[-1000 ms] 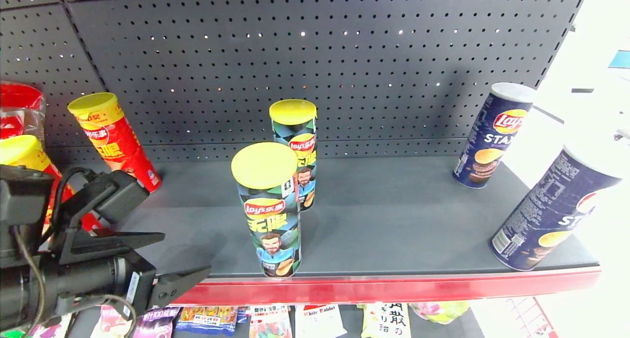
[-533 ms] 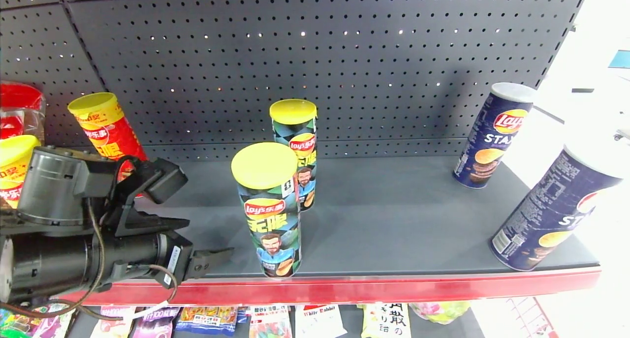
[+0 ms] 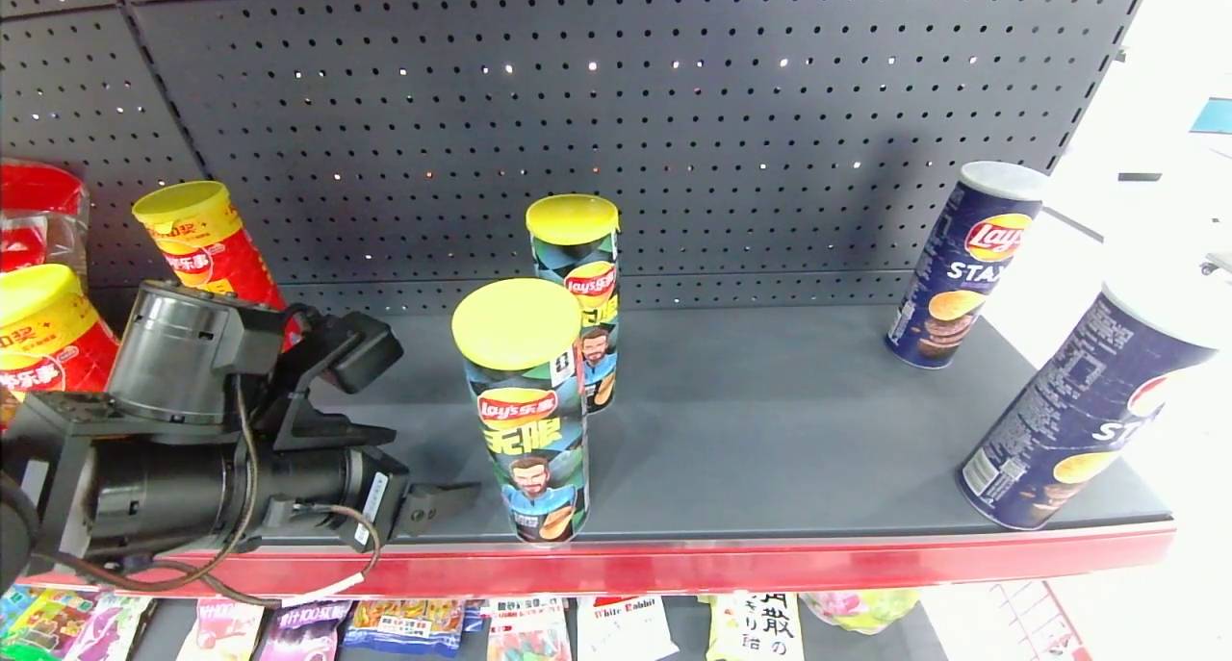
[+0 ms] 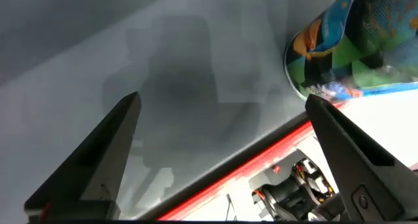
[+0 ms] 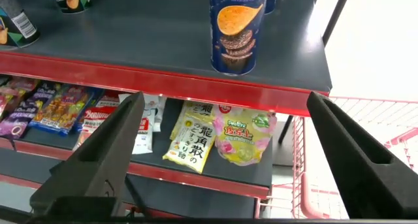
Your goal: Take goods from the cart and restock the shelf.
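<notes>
Two green chip cans with yellow lids stand mid-shelf, one at the front point(image 3: 525, 401) and one behind it point(image 3: 576, 286). My left gripper point(image 3: 433, 464) hovers low over the grey shelf point(image 3: 770, 420), just left of the front green can. It is open and holds nothing. In the left wrist view that can's base point(image 4: 346, 54) lies beyond one finger of the left gripper point(image 4: 222, 100). My right gripper point(image 5: 226, 96) is open and empty, facing the shelf front below a dark blue can point(image 5: 238, 28).
Red cans point(image 3: 217, 257) point(image 3: 43, 334) stand at the shelf's left. Dark blue cans are at the right, one at the back point(image 3: 962, 262) and one at the front point(image 3: 1078, 420). A pegboard wall point(image 3: 616, 132) backs the shelf. Snack packets point(image 5: 215, 136) fill the lower shelf. A red wire cart point(image 5: 372, 178) is on the right.
My left arm has moved right over the shelf edge, closer to the front green can. Its gripper stays open. The cans have not moved.
</notes>
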### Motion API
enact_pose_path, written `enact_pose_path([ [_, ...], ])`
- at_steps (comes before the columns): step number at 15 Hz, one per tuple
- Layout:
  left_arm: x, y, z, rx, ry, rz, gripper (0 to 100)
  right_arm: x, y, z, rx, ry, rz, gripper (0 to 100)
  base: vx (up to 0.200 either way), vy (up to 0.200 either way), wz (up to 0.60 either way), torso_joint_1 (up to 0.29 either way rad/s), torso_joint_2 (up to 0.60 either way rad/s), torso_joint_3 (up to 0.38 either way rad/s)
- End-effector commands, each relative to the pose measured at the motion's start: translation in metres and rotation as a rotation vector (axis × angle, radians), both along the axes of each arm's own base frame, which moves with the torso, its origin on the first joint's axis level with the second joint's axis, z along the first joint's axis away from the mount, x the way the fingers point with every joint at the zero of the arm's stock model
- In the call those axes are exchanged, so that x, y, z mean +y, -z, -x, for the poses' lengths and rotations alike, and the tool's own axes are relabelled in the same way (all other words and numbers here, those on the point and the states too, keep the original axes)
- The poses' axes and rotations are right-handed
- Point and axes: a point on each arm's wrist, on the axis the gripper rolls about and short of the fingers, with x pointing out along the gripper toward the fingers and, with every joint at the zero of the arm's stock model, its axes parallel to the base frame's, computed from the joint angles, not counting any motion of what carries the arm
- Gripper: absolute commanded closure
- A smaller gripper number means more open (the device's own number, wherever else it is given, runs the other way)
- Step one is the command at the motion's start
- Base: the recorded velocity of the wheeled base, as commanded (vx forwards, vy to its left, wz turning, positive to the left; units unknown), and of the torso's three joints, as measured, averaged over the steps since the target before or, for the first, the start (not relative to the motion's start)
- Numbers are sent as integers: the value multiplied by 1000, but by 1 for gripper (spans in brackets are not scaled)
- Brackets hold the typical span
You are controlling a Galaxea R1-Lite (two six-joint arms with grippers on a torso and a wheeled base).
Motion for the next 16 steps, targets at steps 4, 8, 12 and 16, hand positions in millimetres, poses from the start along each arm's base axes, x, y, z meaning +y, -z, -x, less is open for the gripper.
enact_pose_path([
  [4,-6,1,-12,8,6,-3,0,0,-1,-1,4,1,1,0,0,0,0,0,0,0],
  [8,-12,0,-17,3,17,0,0,0,0,-1,6,1,1,0,0,0,0,0,0,0],
  [12,-13,0,-18,3,20,1,0,0,0,-1,7,1,2,0,0,0,0,0,0,0],
  [16,-13,1,-18,8,21,-1,0,0,0,-1,10,1,2,0,0,0,0,0,0,0],
])
